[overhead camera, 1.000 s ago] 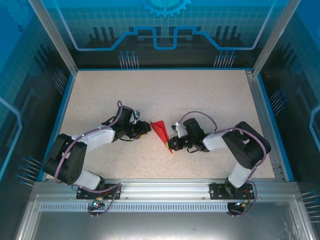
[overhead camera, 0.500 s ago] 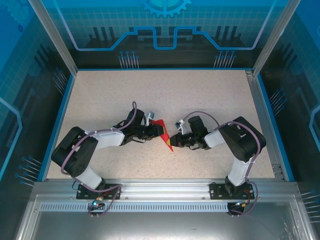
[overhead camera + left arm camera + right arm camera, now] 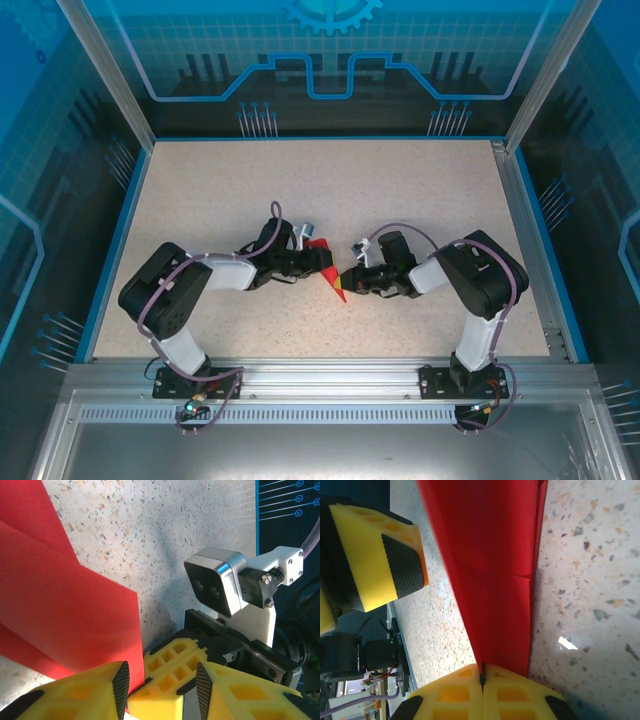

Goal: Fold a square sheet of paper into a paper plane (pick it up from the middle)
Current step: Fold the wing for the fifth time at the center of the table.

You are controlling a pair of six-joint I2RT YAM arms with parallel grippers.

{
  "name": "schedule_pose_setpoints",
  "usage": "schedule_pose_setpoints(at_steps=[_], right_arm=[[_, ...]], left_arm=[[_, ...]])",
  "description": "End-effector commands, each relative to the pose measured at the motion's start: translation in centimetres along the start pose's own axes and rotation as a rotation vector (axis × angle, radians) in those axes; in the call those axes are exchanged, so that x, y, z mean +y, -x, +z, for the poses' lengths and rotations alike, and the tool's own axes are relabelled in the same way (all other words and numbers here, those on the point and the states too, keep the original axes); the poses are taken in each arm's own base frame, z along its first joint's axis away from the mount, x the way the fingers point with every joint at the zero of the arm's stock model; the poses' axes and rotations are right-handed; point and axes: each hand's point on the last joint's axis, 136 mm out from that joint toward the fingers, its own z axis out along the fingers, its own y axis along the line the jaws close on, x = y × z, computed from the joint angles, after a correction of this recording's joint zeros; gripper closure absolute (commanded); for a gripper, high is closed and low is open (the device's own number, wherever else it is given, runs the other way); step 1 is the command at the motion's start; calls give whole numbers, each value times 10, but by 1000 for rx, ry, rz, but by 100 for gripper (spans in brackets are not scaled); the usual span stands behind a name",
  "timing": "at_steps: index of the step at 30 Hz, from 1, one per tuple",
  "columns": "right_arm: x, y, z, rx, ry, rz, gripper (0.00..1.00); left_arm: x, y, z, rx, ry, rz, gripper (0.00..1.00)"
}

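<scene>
Nearest me, both arm bases are bolted to the silver aluminium rail point(image 3: 330, 372) at the worktop's near edge. From there the left arm point(image 3: 215, 275) and the right arm point(image 3: 470, 275) reach inward and meet near the middle of the speckled beige worktop point(image 3: 330, 190).

The thin bright red folded paper sheet point(image 3: 334, 284) sits between them, its sharp tip pointing back toward me. My right tool point(image 3: 350, 277) is clamped on it. In that wrist view its yellow fingers point(image 3: 455, 695) meet with no gap, and the red paper runs straight into the seam.

My left tool point(image 3: 320, 264) has its jaws apart. In its wrist view the black-padded yellow fingers point(image 3: 75, 695) straddle the right tool's tip, with the paper's edge just beside one pad. I cannot tell whether that pad touches the sheet.

Just past the tips I see the right wrist's silver camera housing point(image 3: 215, 582). Farther off lies bare worktop, then the blue printed back wall point(image 3: 330, 60).
</scene>
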Motion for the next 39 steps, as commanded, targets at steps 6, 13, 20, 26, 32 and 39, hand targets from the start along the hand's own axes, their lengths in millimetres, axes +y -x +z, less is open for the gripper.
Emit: schedule_pose_setpoints(at_steps=[6, 13, 20, 26, 32, 39], right_arm=[[-36, -13, 2, 28, -127, 117, 99], [-43, -15, -1, 53, -193, 155, 99], [-45, -18, 0, 87, -212, 201, 99], [-49, -22, -1, 115, -246, 248, 99], [-49, -24, -1, 128, -248, 274, 99], [-47, -23, 0, 128, -240, 282, 99]], left_arm=[[-6, 7, 14, 8, -38, 27, 56], [-16, 11, 8, -14, -55, 37, 55], [-30, 16, -2, -42, -83, 83, 53], [-24, 15, 5, -20, -72, 78, 53], [-21, 14, 8, -13, -62, 86, 53], [-15, 15, 15, 1, -45, 78, 53]])
